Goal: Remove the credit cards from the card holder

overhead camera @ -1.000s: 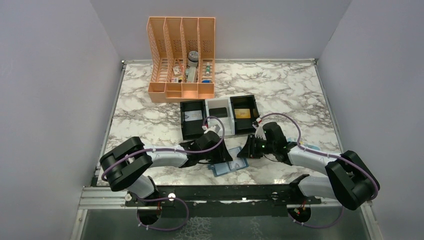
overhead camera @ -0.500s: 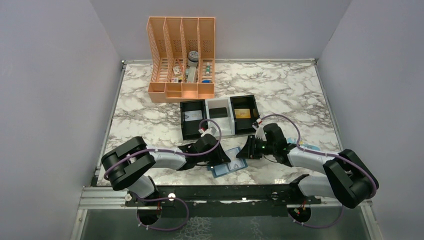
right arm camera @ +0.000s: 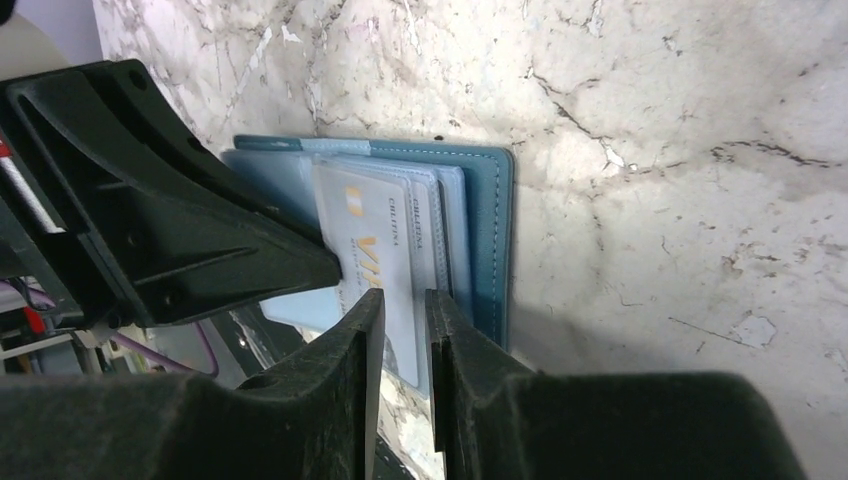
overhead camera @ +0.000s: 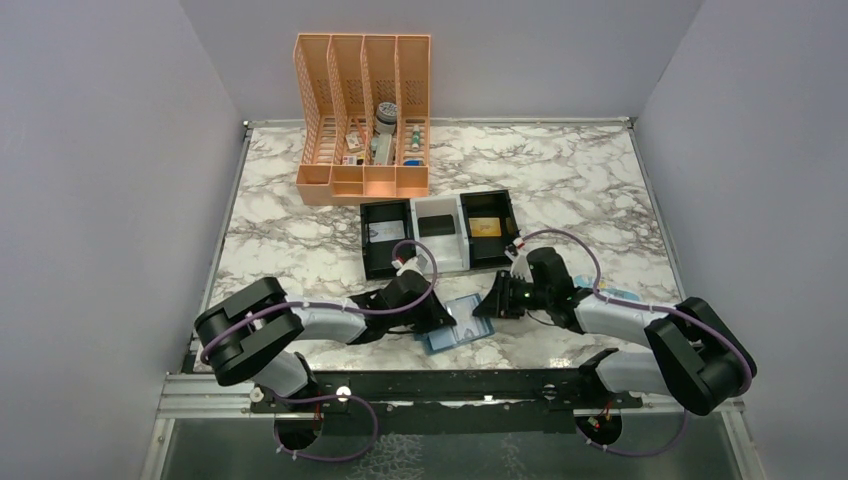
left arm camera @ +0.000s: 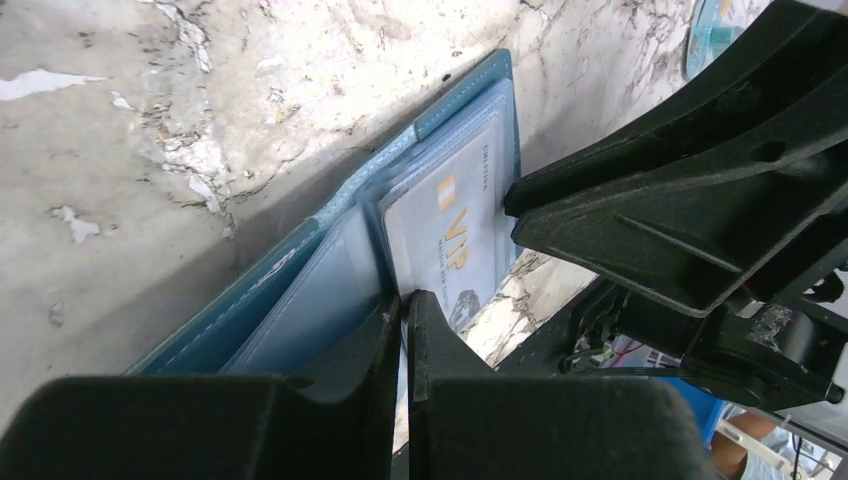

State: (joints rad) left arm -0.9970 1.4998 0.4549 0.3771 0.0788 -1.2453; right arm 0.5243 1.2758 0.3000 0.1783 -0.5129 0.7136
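Note:
The light-blue card holder [overhead camera: 458, 322] lies open near the table's front edge, between both arms. A pale credit card [left arm camera: 450, 230] with gold VIP lettering sticks out of its right pocket [right arm camera: 490, 220]. My left gripper [left arm camera: 405, 300] comes in from the holder's left [overhead camera: 443, 318]. Its jaws are shut, with only a thin pale sliver between them at the card's lower corner. My right gripper [right arm camera: 405, 298] sits at the holder's right side [overhead camera: 487, 303]. Its jaws are closed to a narrow gap on the pocket panel, and the card [right arm camera: 385, 250] shows between them.
A black-and-white three-compartment tray [overhead camera: 412, 240] stands just behind the grippers and holds a pale, a black and a gold card. An orange file rack [overhead camera: 365, 120] stands at the back. A pale packet [overhead camera: 622, 295] peeks out beside the right arm. The metal rail [overhead camera: 450, 385] borders the near edge.
My left gripper has barely moved at the holder, and its jaws have closed from partly open to shut. The right gripper has stayed almost still.

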